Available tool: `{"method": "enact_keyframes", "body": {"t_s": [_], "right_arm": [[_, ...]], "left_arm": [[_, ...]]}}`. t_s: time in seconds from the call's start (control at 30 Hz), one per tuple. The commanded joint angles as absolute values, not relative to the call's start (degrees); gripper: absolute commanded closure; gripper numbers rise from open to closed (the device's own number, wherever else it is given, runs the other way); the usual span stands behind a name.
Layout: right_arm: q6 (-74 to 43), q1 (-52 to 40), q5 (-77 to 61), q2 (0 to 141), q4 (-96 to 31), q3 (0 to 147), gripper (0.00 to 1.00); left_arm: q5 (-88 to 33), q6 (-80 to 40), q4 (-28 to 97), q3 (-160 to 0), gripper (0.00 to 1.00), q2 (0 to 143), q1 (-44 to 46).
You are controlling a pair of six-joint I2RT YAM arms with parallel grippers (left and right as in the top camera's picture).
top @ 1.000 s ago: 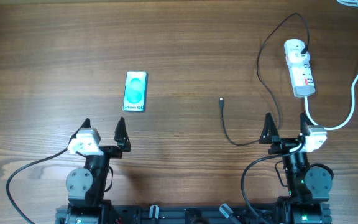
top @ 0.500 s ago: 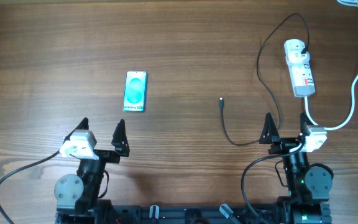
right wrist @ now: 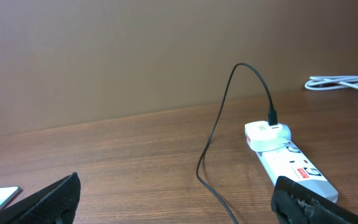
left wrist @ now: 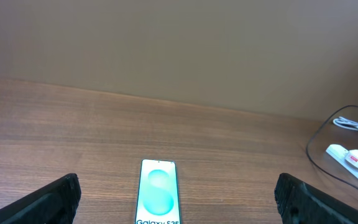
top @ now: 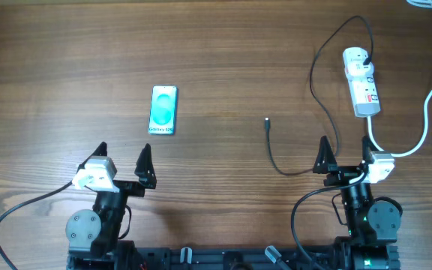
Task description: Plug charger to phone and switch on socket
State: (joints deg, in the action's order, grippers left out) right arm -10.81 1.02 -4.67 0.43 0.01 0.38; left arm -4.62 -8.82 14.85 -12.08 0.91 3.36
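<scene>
Both pincers gaped empty: left gripper (top: 123, 150) had the phone (top: 163, 109) at 1 o'clock, right gripper (top: 345, 142) had the charger (top: 267, 124) at 10 o'clock, socket (top: 361, 84) at 12.

So, taking the small flat cyan-screened smartphone (top: 163, 109) as the anchor: it lies flat on the brown wooden worktop (top: 223, 45), left of centre. The long thin black charger cable (top: 311, 75) has its tip well to the phone's right. It loops toward the near edge, then runs back to the far end of the white plastic power strip (top: 361, 84), way further right of the phone. A thick white cord (top: 427, 112) trails off right of that. The left claw (top: 124, 150) sits just in front of the phone, and the right claw (top: 345, 146) is far off to the phone's right.
</scene>
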Motion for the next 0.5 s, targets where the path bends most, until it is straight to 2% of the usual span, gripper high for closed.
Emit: {"method": "enact_keyframes", "body": {"t_s": [0.0,0.23,0.47], "right_arm": [[-11.0,1.3,-4.3,0.4,0.2,0.3,0.0],[-11.1,1.3,-4.3,0.4,0.2,0.3,0.0],[-11.1,1.3,-4.3,0.4,0.2,0.3,0.0]], "left_arm": [[-5.6,-7.9,14.9,-13.3,0.0,1.2,3.1],[-5.6,-7.9,21.7,-23.1,0.0,6.5,3.1],[-7.3,-7.9,24.7,-33.6,0.0,21.3,3.1]]}}
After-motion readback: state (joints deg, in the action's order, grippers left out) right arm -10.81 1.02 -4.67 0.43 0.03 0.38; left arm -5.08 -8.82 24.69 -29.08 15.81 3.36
